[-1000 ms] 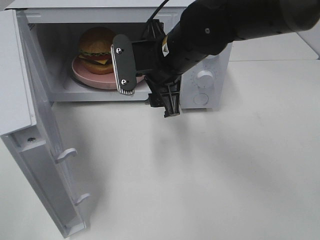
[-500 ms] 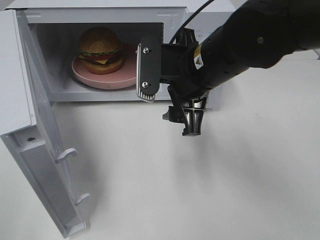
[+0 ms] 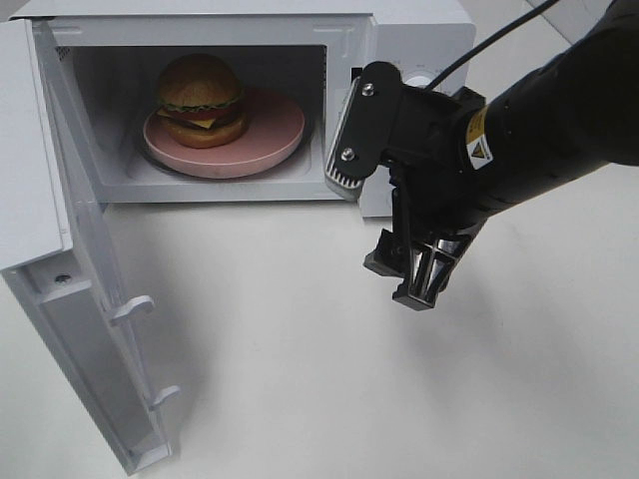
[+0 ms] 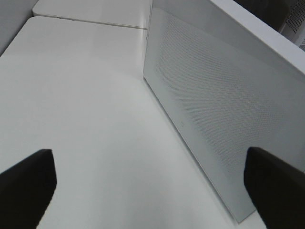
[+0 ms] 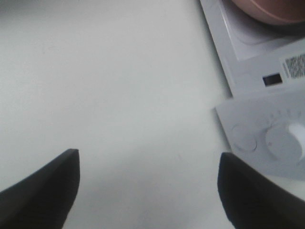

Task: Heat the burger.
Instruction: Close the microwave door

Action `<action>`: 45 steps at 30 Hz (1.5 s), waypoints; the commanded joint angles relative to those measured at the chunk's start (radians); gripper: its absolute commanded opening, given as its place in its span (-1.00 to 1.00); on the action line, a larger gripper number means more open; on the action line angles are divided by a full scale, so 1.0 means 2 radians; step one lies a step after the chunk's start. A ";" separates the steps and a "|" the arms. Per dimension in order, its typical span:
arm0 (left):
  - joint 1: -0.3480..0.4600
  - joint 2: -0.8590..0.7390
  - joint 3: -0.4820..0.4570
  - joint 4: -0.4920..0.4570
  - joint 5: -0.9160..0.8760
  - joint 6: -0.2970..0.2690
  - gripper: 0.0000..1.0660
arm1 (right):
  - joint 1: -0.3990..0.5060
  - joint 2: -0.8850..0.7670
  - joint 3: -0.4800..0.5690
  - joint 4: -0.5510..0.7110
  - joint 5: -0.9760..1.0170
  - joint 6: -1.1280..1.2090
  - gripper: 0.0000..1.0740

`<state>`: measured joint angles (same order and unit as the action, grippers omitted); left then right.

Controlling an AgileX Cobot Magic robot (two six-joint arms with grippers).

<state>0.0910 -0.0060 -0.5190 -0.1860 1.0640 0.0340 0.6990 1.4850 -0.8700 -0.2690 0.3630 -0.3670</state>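
Exterior high view puts the microwave (image 3: 419,40) at 12 o'clock on the table (image 3: 300,389), its door (image 3: 85,329) swung wide toward 8 o'clock. The burger (image 3: 202,100) is inside the cavity, on the pink plate (image 3: 280,135), resting off-centre toward the plate's 10 o'clock edge. Loading looks done; shutting the door and setting the dial (image 5: 286,143) remain.

The right gripper (image 3: 389,205) hangs outside at 3 o'clock of the opening, in front of the control panel, fingers spread and holding nothing; the right wrist view shows only bare table between its tips (image 5: 150,191). The left gripper (image 4: 151,188) is also spread and empty, aimed at the door's outer mesh face (image 4: 214,119).

The main risk, as I judge it, is the door's swing. If the left arm pushes it shut while the right gripper is this near the opening, the door edge may strike it. A hard push could also shove the microwave along the table or jolt the burger off the plate.
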 commanded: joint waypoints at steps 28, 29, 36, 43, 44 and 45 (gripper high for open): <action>0.001 -0.001 0.002 -0.002 -0.002 0.000 0.88 | 0.001 -0.141 0.049 -0.001 0.231 0.236 0.42; 0.001 -0.001 0.002 -0.002 -0.002 0.000 0.88 | 0.001 -0.151 0.062 -0.001 0.231 0.241 0.42; 0.001 -0.001 0.002 -0.002 -0.002 0.000 0.88 | -0.008 -0.185 0.091 -0.001 0.230 0.261 0.42; 0.001 -0.001 0.002 -0.002 -0.002 0.000 0.88 | -0.072 -0.210 0.128 0.003 0.232 0.281 0.42; 0.001 -0.001 0.002 -0.002 -0.002 0.000 0.88 | -0.080 -0.216 0.132 0.006 0.232 0.284 0.42; 0.001 -0.001 0.002 -0.002 -0.002 0.000 0.88 | -0.103 -0.227 0.143 0.017 0.233 0.285 0.42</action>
<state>0.0910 -0.0060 -0.5190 -0.1860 1.0640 0.0340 0.5450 1.0610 -0.6100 -0.2600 0.8260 0.1870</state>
